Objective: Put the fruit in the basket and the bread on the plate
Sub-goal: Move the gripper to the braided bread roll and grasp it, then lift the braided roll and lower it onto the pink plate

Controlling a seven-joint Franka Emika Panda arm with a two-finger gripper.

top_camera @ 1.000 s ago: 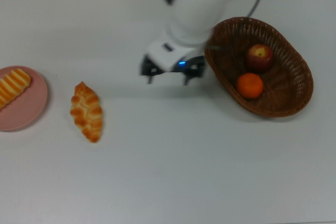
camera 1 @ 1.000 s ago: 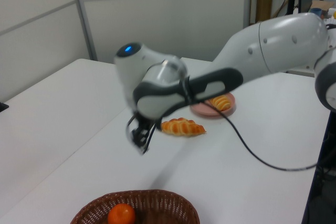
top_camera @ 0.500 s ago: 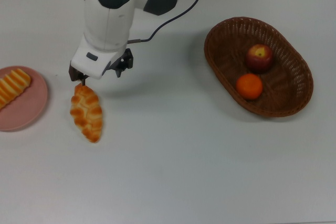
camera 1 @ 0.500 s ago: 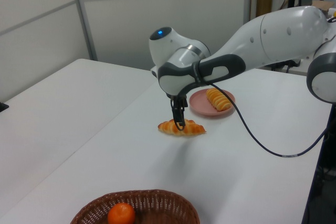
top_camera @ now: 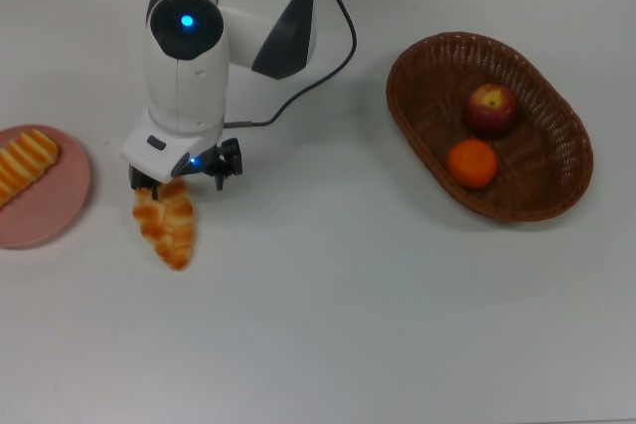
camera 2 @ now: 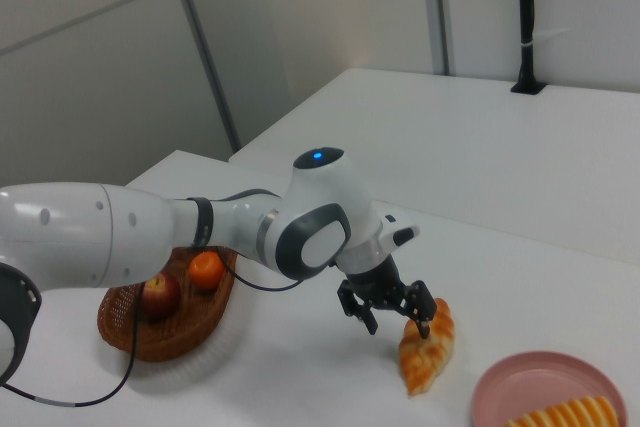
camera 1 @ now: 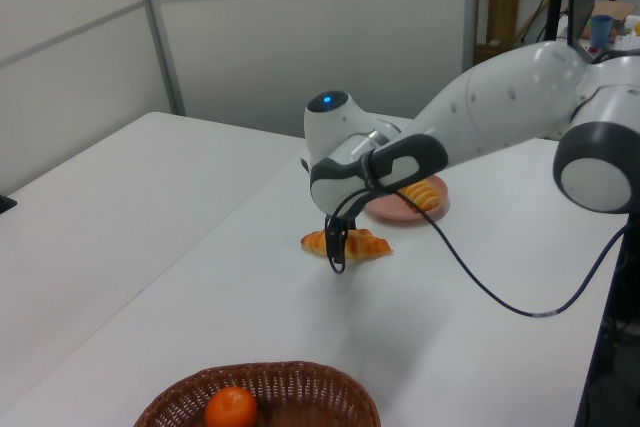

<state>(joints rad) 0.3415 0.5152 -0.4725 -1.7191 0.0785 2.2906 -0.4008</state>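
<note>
A dark red apple (top_camera: 491, 108) and an orange (top_camera: 471, 162) lie inside the brown wicker basket (top_camera: 556, 126) at the top view's right. The striped bread (top_camera: 22, 166) rests on the pink plate (top_camera: 45, 211) at the top view's left edge. On the table beside the plate lies the braided bread (top_camera: 169, 230). My gripper (top_camera: 182, 184) is low over that bread's far end and open, one finger over it and the other off to its side. In the right view the gripper (camera 2: 392, 315) stands spread just left of the braided bread (camera 2: 428, 352).
The white arm and its black cable (top_camera: 338, 37) reach in from the top view's upper edge. The basket (camera 1: 320, 387) sits at the left view's bottom edge. White table surface (top_camera: 348, 325) spreads between bread and basket.
The gripper has swung from beside the basket across the table to the braided bread, then moved down over the bread's end. Fruit, plate and both breads have stayed put.
</note>
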